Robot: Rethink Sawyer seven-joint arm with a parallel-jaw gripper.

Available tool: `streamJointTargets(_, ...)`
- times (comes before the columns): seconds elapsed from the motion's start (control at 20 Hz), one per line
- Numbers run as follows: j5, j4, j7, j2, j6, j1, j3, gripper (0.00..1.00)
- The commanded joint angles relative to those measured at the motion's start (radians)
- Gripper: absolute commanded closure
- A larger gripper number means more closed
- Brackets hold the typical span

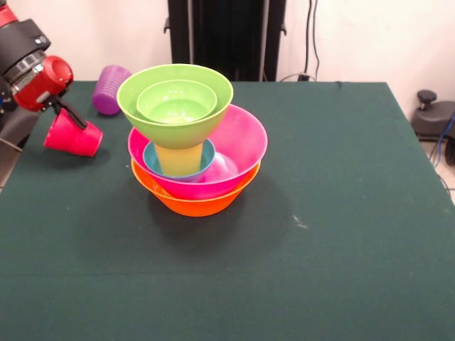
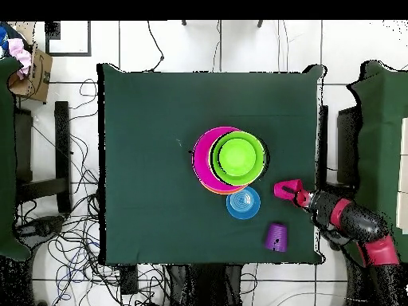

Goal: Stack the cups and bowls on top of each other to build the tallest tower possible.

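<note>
The tower (image 1: 192, 142) stands mid-table: an orange bowl (image 1: 195, 204) at the bottom and a pink bowl (image 1: 242, 145) in it. A blue bowl (image 1: 153, 162) appears to sit inside the pink one. A yellow cup (image 1: 179, 160) stands in it and carries a medium green bowl (image 1: 138, 99) with a small green bowl (image 1: 176, 101) inside. My gripper (image 1: 73, 121) is left of the tower, shut on the rim of the red cup (image 1: 71, 136), which is tilted just above the table. The purple cup (image 1: 110, 89) lies on its side at the far left. In the overhead view the blue bowl (image 2: 243, 203) shows beside the tower (image 2: 235, 158), with the gripper (image 2: 300, 196), red cup (image 2: 285, 190) and purple cup (image 2: 276, 237) near it.
The dark green table (image 1: 341, 234) reaches to its edges on all sides. A black stand (image 1: 434, 117) sits off the table at the right. Cables and side tables surround the table (image 2: 143, 159) in the overhead view.
</note>
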Motion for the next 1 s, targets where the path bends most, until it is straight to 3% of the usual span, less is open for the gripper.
streamJointTargets(0.05, -0.032, 0.099, 0.117, -0.233, -0.072, 0.079, -0.078, 1.0)
streamJointTargets(0.35, 0.07, 0.237, 0.219, -0.446, -0.041, 0.073, -0.011, 1.0)
streamJointTargets(1.0, 0.199, 0.325, 0.248, -0.591, -0.076, 0.12, -0.03, 1.0)
